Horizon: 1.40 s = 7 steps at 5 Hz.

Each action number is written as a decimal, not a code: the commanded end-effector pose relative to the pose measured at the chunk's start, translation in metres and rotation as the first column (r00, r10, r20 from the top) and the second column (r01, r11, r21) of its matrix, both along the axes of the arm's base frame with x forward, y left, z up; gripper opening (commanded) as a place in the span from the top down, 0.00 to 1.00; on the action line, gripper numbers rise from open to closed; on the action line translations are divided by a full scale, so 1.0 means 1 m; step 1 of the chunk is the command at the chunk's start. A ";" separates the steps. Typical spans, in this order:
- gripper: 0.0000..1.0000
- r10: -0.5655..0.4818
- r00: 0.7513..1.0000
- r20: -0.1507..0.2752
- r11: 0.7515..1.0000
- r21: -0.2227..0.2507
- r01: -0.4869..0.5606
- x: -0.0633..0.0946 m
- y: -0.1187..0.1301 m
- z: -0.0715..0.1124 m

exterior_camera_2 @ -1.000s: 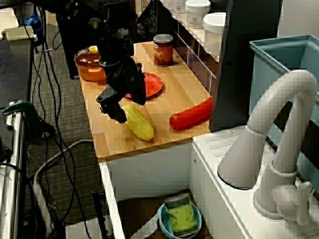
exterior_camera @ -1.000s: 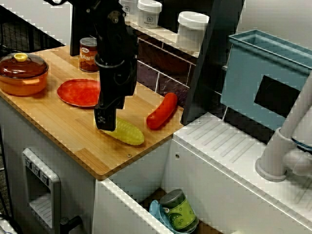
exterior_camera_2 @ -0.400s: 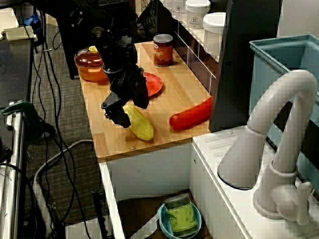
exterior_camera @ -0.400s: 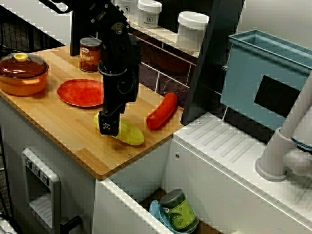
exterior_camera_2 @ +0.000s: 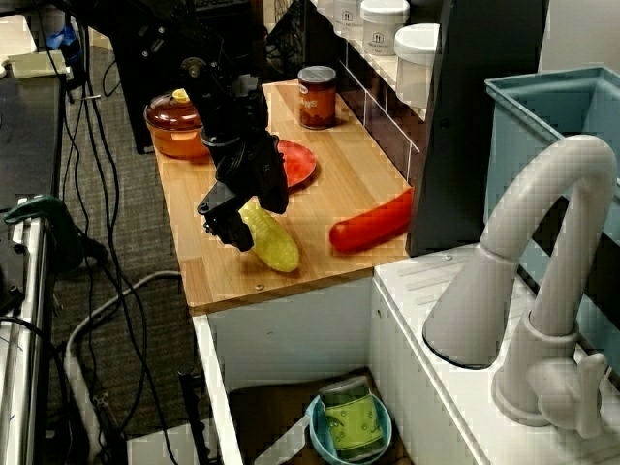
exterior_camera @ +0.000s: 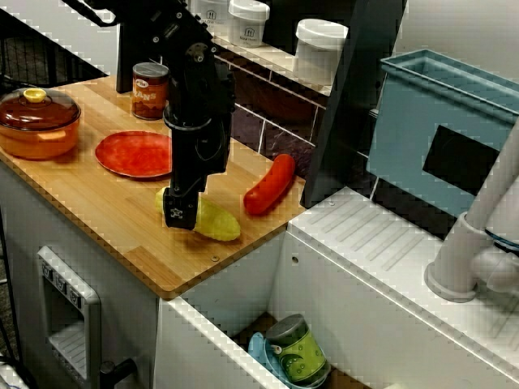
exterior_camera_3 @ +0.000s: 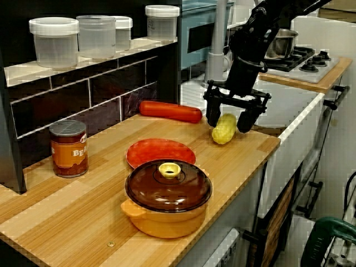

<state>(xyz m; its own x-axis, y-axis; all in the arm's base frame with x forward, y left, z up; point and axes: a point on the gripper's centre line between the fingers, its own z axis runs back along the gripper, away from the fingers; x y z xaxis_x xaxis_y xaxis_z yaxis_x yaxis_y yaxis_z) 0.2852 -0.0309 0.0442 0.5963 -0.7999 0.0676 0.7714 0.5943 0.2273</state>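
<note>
Corn (exterior_camera: 217, 222) lies on the table (exterior_camera: 97, 203) at 4 o'clock from the plate (exterior_camera: 130, 154) in the front view, with the gripper (exterior_camera_3: 228, 121) spread open astride one end, which I judge a pre-grasp stage calling for a squeeze across its width.

Matte black all over. Arm (exterior_camera: 195, 97) built of chunky, rounded segments, with a ring-like collar near the wrist. Gripper (exterior_camera_3: 228, 123) with a wide crossbar and two thick, blunt fingers (exterior_camera_3: 213, 115). Pale band just above the crossbar. Small white mark on one finger in the view from the drawer side.
</note>
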 end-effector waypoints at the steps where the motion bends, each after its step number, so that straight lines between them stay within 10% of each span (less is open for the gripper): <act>1: 0.00 0.008 0.999 0.050 1.000 0.006 -0.008 0.014 0.004 0.007; 4: 0.00 0.039 0.998 0.054 0.999 0.009 -0.040 0.013 0.006 0.008; 5: 1.00 0.046 0.997 0.061 0.999 0.014 -0.047 0.012 0.007 0.008; 7: 1.00 0.061 0.996 0.061 0.998 -0.002 -0.061 0.013 0.011 0.020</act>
